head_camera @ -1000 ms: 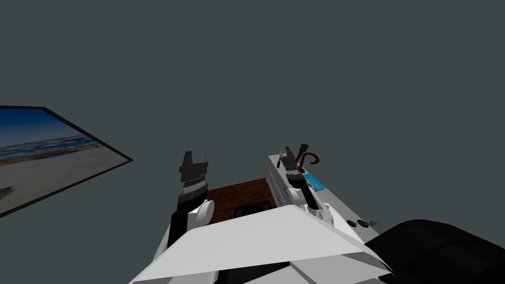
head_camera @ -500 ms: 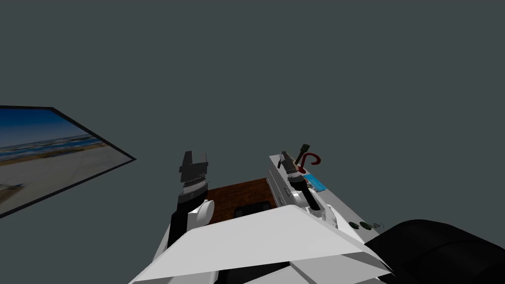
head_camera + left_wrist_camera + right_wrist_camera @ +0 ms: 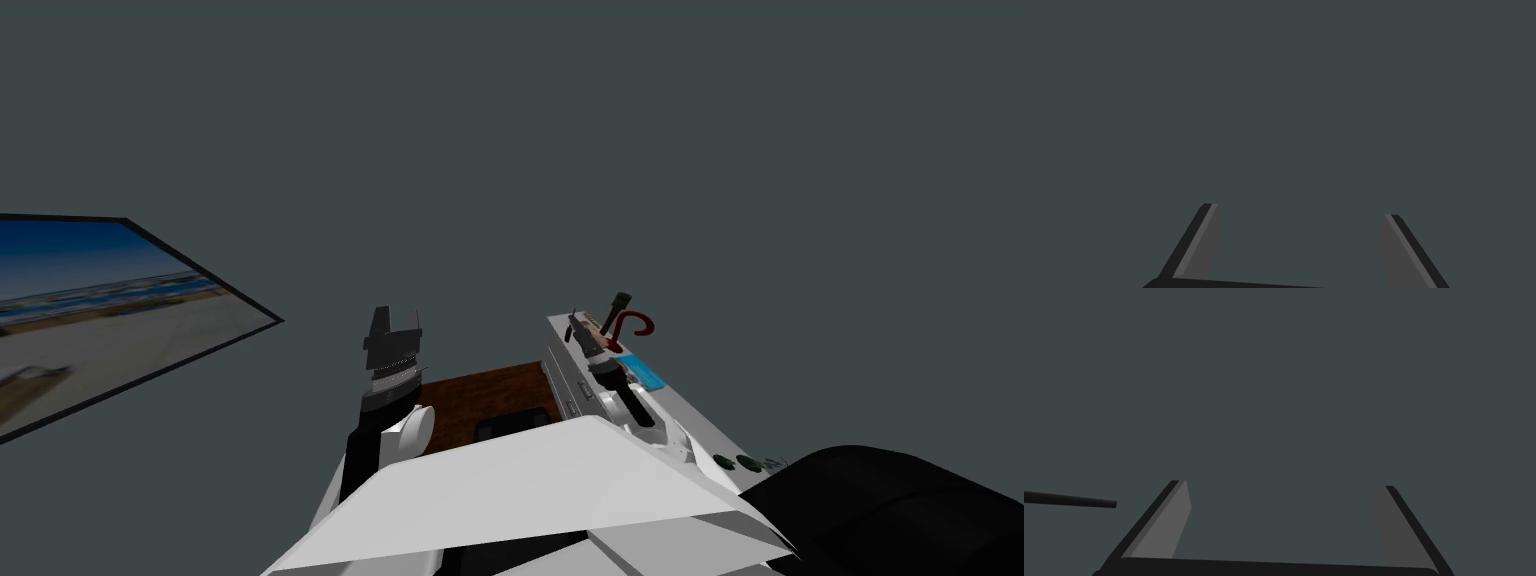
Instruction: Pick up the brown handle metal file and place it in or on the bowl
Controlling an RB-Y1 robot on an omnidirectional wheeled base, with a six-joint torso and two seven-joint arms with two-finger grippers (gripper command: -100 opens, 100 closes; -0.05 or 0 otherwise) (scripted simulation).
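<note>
1. Grey fingers of the right gripper (image 3: 578, 326) stand wide apart, about a third of the wrist view's width, with nothing between them.
2. The left gripper (image 3: 396, 320) is raised well off to the other side, also spread and empty.
3. The file (image 3: 612, 310) is judged to be the slim piece just left of the right gripper on the white cabinet (image 3: 562, 372). It is dark. This identification is not certain.
4. In the right wrist view a thin dark rod (image 3: 1071, 500) lies just outside one finger, not between the two. It is probably the file.
5. A red hook (image 3: 640, 322) sits across the gripper from the file. Which item is the bowl cannot be told.
6. Risk: closing now grips air, because the rod lies outside the gap.
7. Risk: a sideways correction strikes the file with a finger's outer face and tips it off the cabinet.
8. Risk: a deep reach catches the hook instead of the file.
</note>
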